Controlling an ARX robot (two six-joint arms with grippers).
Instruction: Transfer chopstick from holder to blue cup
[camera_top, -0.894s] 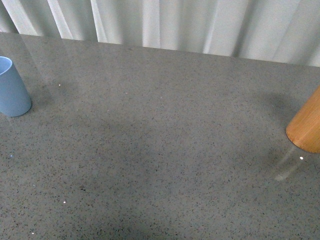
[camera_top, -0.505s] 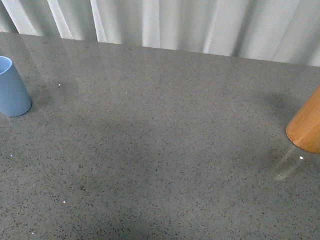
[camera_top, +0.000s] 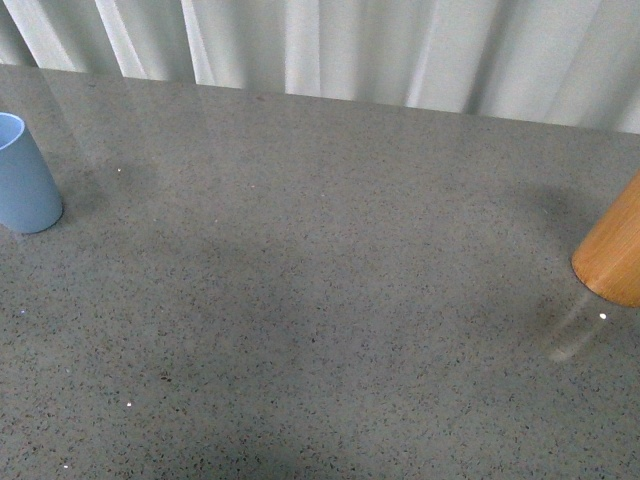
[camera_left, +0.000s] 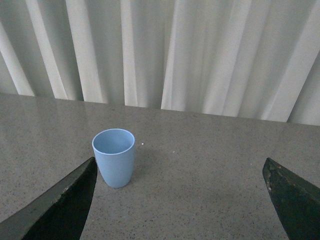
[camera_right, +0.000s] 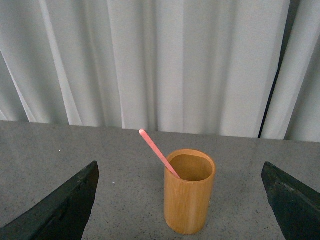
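Observation:
The pale blue cup (camera_top: 24, 180) stands upright at the table's far left edge of the front view; it also shows in the left wrist view (camera_left: 114, 157), empty. My left gripper (camera_left: 180, 172) is open, well short of the cup, its dark fingers (camera_left: 65, 200) wide apart. The orange-brown holder (camera_top: 614, 252) is cut off at the right edge of the front view; it also shows in the right wrist view (camera_right: 189, 191), upright. One pink chopstick (camera_right: 159, 153) leans out of it. My right gripper (camera_right: 180, 175) is open, short of the holder. Neither arm shows in the front view.
The grey speckled table (camera_top: 320, 300) stretches between cup and holder. White curtains (camera_top: 400, 50) hang behind its far edge.

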